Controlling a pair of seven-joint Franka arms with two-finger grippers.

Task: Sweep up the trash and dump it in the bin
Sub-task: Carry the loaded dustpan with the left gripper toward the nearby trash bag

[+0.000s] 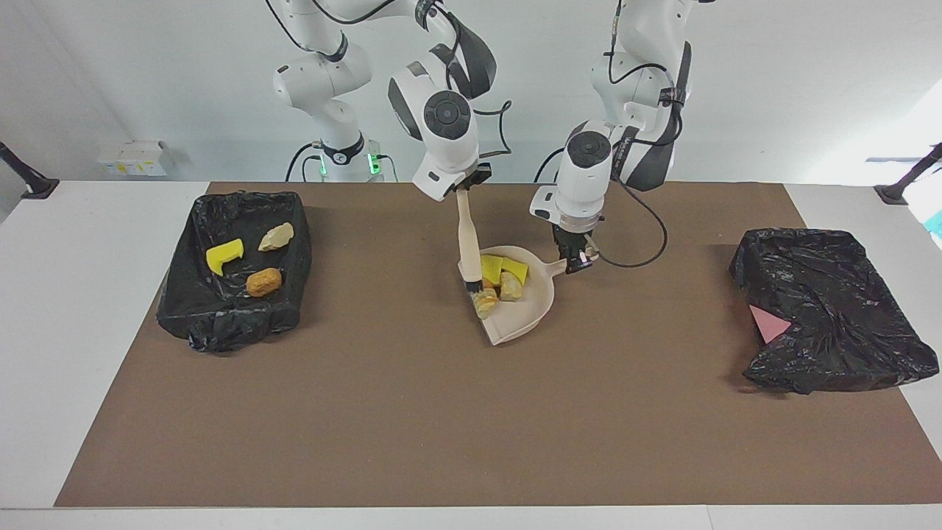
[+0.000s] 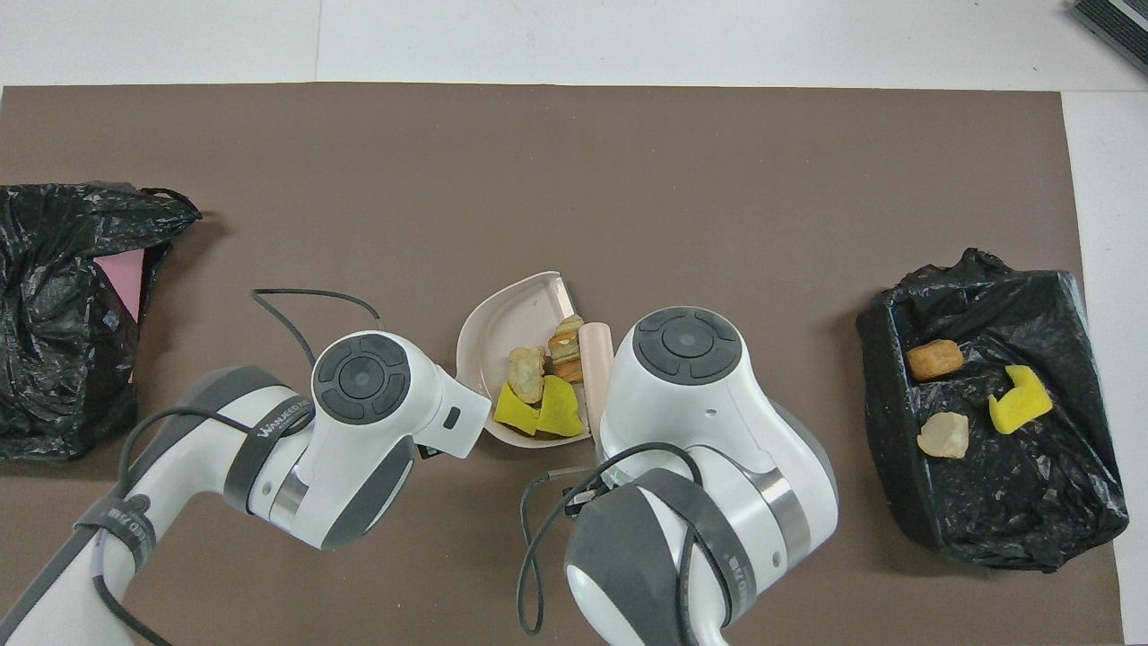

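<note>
Trash (image 1: 499, 278) lying in dustpan (image 1: 524, 313) | left tool (image 1: 576, 259) gripping dustpan handle; right tool (image 1: 462, 193) clamping brush (image 1: 468, 243), bristles lifted above pieces

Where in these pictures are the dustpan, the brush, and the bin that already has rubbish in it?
dustpan (image 1: 526, 313): facing view, bare pan floor near its open lip.
brush (image 1: 464, 228): facing view, middle of its handle.
bin (image 1: 291, 243): facing view, black-lined side wall.
</note>
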